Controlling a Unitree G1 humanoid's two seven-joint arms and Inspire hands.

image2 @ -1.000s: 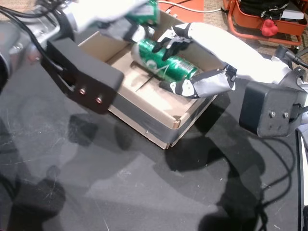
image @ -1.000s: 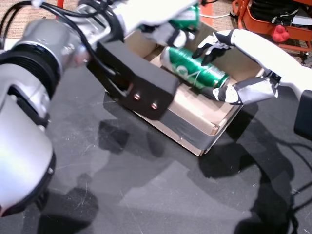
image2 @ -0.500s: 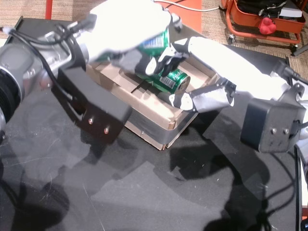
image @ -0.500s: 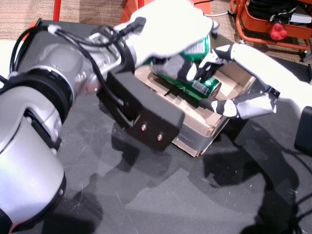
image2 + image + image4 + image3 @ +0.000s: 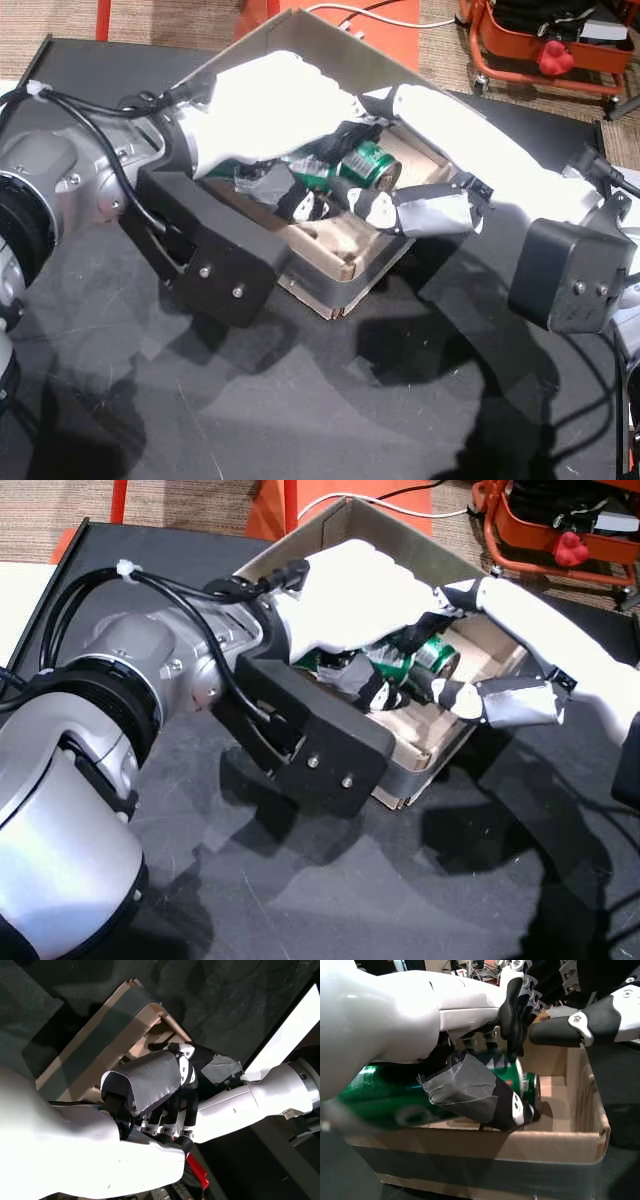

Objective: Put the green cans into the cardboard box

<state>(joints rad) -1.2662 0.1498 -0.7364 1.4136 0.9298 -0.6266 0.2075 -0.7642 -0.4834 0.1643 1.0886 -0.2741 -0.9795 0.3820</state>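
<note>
green can (image 5: pixel 368 165) inside cardboard box (image 5: pixel 345 262) — left hand (image 5: pixel 270 110) gripping it.

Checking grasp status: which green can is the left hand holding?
The can on its side under the left hand, thumb wrapped across it. The other can, nearer the right hand, shows its round end.

left robot hand (image 5: pixel 350 600) curled, right robot hand (image 5: pixel 500 650) seemingly open

The left robot hand holds a green can (image 5: pixel 365 165) inside the cardboard box (image 5: pixel 340 265)
</note>
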